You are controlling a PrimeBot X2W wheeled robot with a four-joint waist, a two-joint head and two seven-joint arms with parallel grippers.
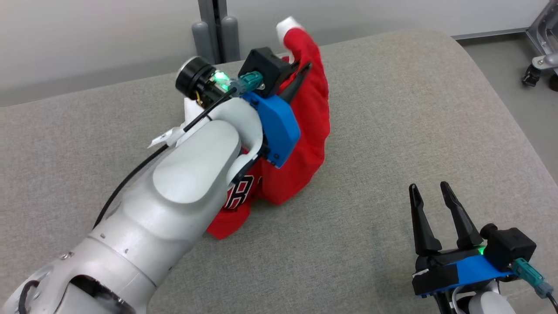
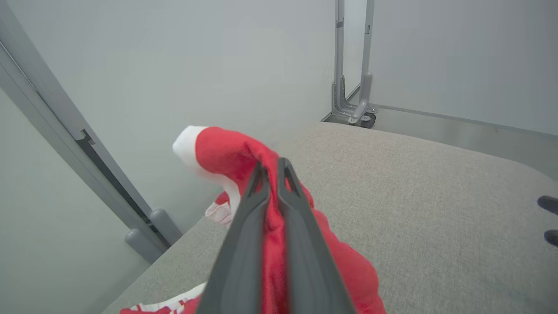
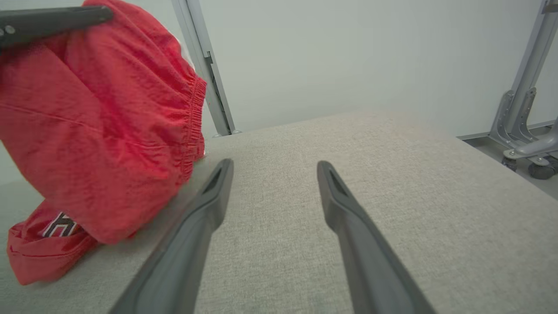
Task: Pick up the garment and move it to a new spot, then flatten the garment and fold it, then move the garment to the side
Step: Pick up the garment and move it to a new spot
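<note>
Left gripper (image 2: 272,168) pinched shut on red garment (image 1: 310,131), cloth bunched between its fingers, rest hung below it onto grey surface (image 1: 414,109). Right gripper (image 1: 430,188) stood spread wide, garment off to its left, apart.

Red garment (image 1: 309,126), bunched, partly lifted

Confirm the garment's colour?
Garment is red with white trim; best in left wrist view.

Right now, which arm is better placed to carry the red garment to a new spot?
Left: the left gripper is shut on the garment, part of it raised; the right gripper stands open, apart from it.
</note>
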